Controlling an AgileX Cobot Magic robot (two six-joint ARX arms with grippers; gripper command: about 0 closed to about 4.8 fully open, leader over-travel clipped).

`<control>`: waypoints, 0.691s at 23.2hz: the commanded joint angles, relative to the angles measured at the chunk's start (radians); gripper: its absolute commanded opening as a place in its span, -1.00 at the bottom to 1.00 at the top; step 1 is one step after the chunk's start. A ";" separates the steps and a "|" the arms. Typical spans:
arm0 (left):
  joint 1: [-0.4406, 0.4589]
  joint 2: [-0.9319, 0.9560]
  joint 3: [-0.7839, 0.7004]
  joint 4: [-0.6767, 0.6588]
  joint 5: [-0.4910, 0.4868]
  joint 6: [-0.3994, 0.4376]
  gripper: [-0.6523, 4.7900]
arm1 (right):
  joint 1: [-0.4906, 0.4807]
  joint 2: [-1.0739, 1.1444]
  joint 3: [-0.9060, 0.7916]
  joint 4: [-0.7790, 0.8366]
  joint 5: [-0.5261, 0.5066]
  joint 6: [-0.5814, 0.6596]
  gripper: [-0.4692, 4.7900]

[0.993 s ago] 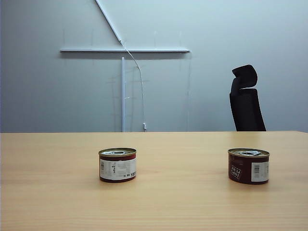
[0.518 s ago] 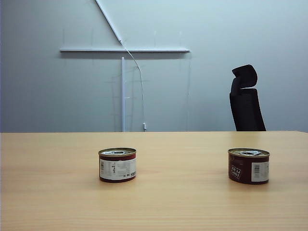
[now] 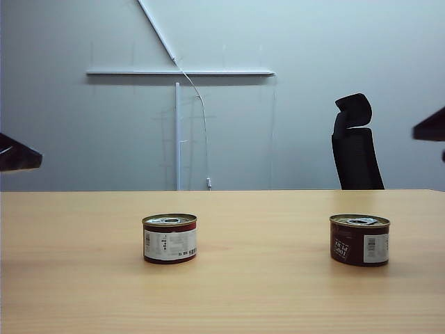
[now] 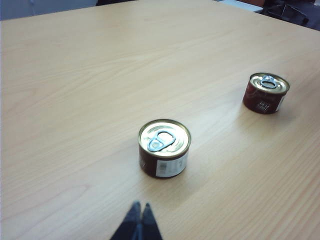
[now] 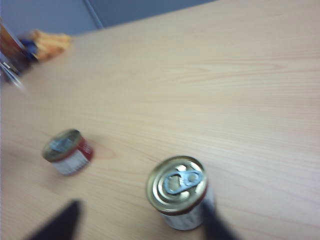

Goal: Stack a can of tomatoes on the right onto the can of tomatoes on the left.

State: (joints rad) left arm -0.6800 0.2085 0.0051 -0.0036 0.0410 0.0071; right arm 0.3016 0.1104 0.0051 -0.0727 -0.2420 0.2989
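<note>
Two short tomato cans stand upright on the wooden table [image 3: 264,292], well apart. The left can [image 3: 170,238] has a white label and the right can [image 3: 359,240] a dark one. My left gripper [image 4: 139,207] is shut and empty, hanging above the table short of the left can [image 4: 164,148], with the right can [image 4: 266,93] farther off. My right gripper [image 5: 140,204] is open and holds nothing. The right can [image 5: 177,192] shows beneath it, close to one finger [image 5: 212,222], and the left can [image 5: 67,145] lies beyond. Dark arm ends show at the left edge [image 3: 17,154] and right edge [image 3: 431,126] of the exterior view.
A black office chair [image 3: 354,142] stands behind the table's far edge, before a grey wall with a white rail [image 3: 181,72]. Blurred coloured items [image 5: 30,45] sit at a far corner of the table in the right wrist view.
Dark parts of both arms have come into the exterior view at its left and right edges. Neither can has moved.
</note>
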 commanded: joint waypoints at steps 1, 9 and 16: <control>-0.006 -0.002 0.003 0.008 0.000 0.000 -0.77 | 0.091 0.051 -0.001 0.031 0.211 -0.144 1.00; -0.006 -0.002 0.003 0.008 0.000 0.000 -0.77 | 0.179 0.257 -0.002 0.143 0.291 -0.206 1.00; -0.006 -0.002 0.003 0.009 0.001 0.000 -0.77 | 0.179 0.600 -0.001 0.446 0.277 -0.277 1.00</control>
State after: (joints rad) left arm -0.6876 0.2077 0.0051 -0.0040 0.0410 0.0071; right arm 0.4797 0.6731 0.0051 0.2840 0.0422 0.0269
